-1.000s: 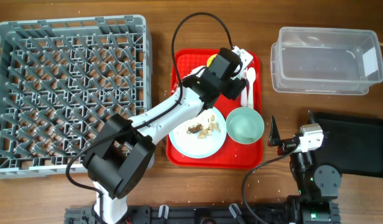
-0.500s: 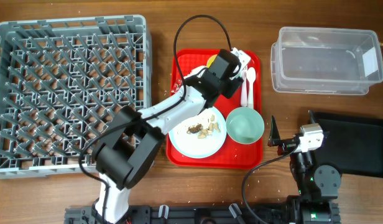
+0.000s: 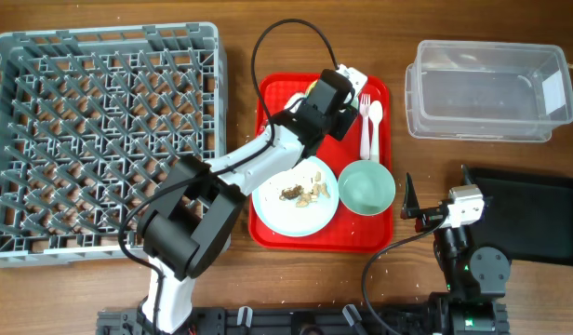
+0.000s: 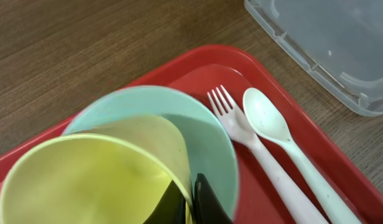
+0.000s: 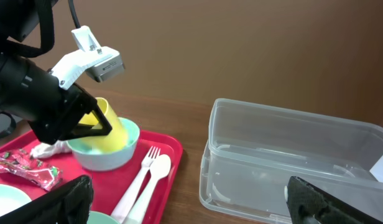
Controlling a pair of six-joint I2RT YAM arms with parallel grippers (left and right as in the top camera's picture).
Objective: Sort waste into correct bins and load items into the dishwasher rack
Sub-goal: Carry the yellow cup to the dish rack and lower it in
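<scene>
The large square grey plastic rack (image 3: 105,140) fills the left of the overhead frame. At centre lies the flat red plastic serving tray (image 3: 268,228). Over its upper part the left gripper (image 4: 191,200) has its jaws pinched on the wall of the yellow plastic cup (image 4: 86,180), which leans tilted inside the round pale green bowl (image 4: 207,140). In the right wrist view the crumpled white napkin (image 5: 50,149) lies just beside the bowl's left side, with the shiny red crinkled wrapper (image 5: 23,168) below it in the frame. Lower on the tray the round white plate (image 3: 296,216) carries small brown and beige food scraps (image 3: 305,193). Right of the green bowl the white plastic fork (image 4: 241,134) and white plastic spoon (image 4: 266,121) lie side by side, and below them stands the round pale mint bowl (image 3: 366,186). The right gripper (image 3: 409,207) hangs over the wooden table (image 3: 407,158) right of the tray, fingers spread wide apart. At upper right is the clear rectangular plastic tub (image 3: 486,88) with its white label (image 3: 553,90); below it, at the right edge, lies the flat black rectangular tray (image 3: 538,219)
</scene>
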